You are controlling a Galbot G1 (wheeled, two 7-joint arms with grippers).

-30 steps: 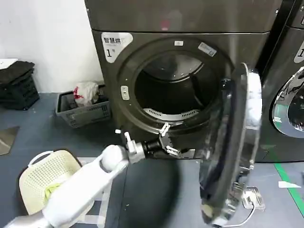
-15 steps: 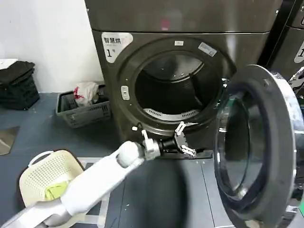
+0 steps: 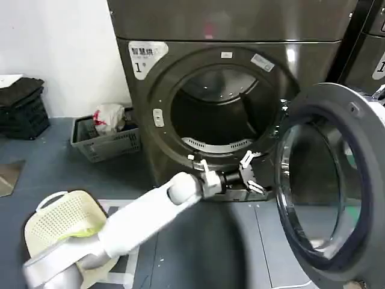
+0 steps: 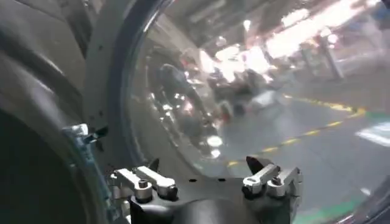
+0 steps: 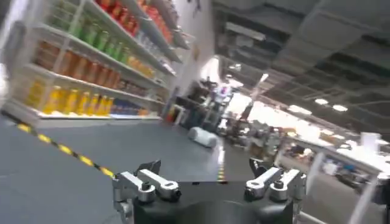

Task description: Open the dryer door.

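Left gripper [image 3: 248,173] sits spread open and empty, low in front of the drum mouth [image 3: 219,114], right by the door's hinge edge. Door [image 3: 325,180] is already swung wide, hanging off the right side of the drum mouth with its grey inner face toward the gripper. So any more push goes rightward from the gripper. Right gripper [image 5: 207,182] is open too, pointed off into the room.
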